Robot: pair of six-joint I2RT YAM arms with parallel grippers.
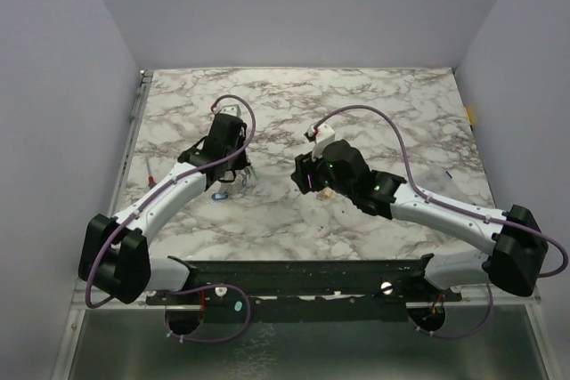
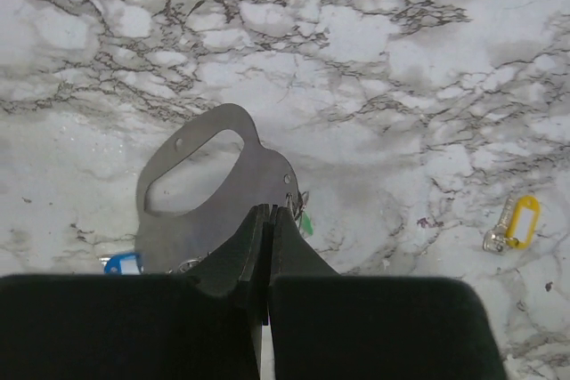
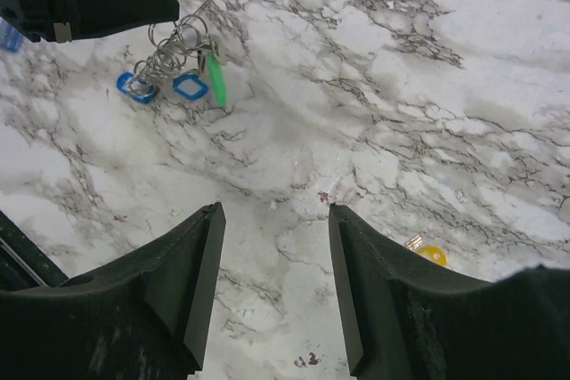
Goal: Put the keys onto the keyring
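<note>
My left gripper [image 2: 269, 211] is shut on a flat grey metal plate [image 2: 191, 186] with an oval hole, the keyring's holder. Wire rings [image 3: 174, 46] hang from it, carrying a green-tagged key [image 3: 215, 79] and two blue tags [image 3: 189, 86]. The green tag [image 2: 305, 222] and one blue tag [image 2: 120, 263] also show in the left wrist view. A yellow-tagged key [image 2: 515, 224] lies loose on the marble. It also shows just right of my right gripper's finger [image 3: 429, 254]. My right gripper [image 3: 274, 211] is open and empty above bare marble, to the right of the left gripper [image 1: 239, 171].
The marble table [image 1: 374, 104] is walled on three sides. A thin red stick [image 1: 150, 175] lies by the left edge. A black rail [image 1: 303, 275] runs along the near edge between the arm bases. The two grippers are close together at mid table.
</note>
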